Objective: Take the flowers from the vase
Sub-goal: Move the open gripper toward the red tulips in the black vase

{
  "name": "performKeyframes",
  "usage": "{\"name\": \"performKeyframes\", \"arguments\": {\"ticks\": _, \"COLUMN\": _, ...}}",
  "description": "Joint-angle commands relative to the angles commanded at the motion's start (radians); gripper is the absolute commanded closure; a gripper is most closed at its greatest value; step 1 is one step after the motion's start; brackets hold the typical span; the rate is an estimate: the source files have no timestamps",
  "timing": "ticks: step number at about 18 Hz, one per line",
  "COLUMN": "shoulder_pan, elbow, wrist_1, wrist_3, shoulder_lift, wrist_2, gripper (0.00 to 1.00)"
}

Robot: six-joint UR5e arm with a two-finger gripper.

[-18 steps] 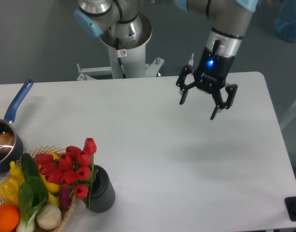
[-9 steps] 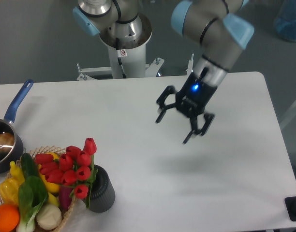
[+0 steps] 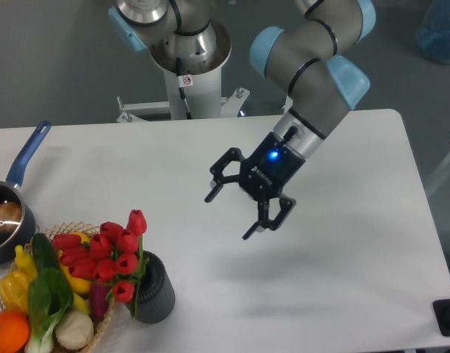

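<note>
The flowers (image 3: 107,254), a bunch of red tulip buds with green leaves, stand in the vase (image 3: 154,288), a short dark grey ribbed cylinder near the table's front left. My gripper (image 3: 229,217) hangs above the middle of the table, up and to the right of the flowers, tilted toward them. Its fingers are spread wide apart with nothing between them, so it is open. It touches neither the flowers nor the vase.
A wicker basket (image 3: 100,334) with yellow, green and orange vegetables sits against the vase's left side. A dark saucepan (image 3: 4,228) with a blue handle stands at the left edge. The white robot base (image 3: 188,70) rises behind the table.
The gripper has travelled from the table's back right toward the centre, moving left and down and tilting toward the flowers. It stayed open. The flowers and vase have not moved.
</note>
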Motion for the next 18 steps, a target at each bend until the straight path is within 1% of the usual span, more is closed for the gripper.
{"name": "performKeyframes", "arguments": {"ticks": 3, "shoulder_pan": -0.015, "elbow": 0.002, "wrist_1": 0.002, "wrist_3": 0.003, "shoulder_lift": -0.002, "wrist_2": -0.002, "gripper": 0.00}}
{"name": "performKeyframes", "arguments": {"ticks": 7, "shoulder_pan": -0.041, "elbow": 0.005, "wrist_1": 0.008, "wrist_3": 0.018, "shoulder_lift": -0.020, "wrist_2": -0.002, "gripper": 0.00}}
{"name": "performKeyframes", "arguments": {"ticks": 9, "shoulder_pan": -0.057, "elbow": 0.008, "wrist_1": 0.024, "wrist_3": 0.018, "shoulder_lift": -0.032, "wrist_2": -0.003, "gripper": 0.00}}
{"name": "performKeyframes", "arguments": {"ticks": 12, "shoulder_pan": -0.061, "elbow": 0.008, "wrist_1": 0.026, "wrist_3": 0.017, "shoulder_lift": -0.038, "wrist_2": -0.034, "gripper": 0.00}}
{"name": "performKeyframes", "arguments": {"ticks": 14, "shoulder_pan": -0.066, "elbow": 0.009, "wrist_1": 0.028, "wrist_3": 0.017, "shoulder_lift": -0.052, "wrist_2": -0.058, "gripper": 0.00}}
{"name": "performKeyframes", "arguments": {"ticks": 18, "shoulder_pan": -0.088, "elbow": 0.017, "wrist_1": 0.054, "wrist_3": 0.012, "shoulder_lift": -0.075, "wrist_2": -0.063, "gripper": 0.00}}
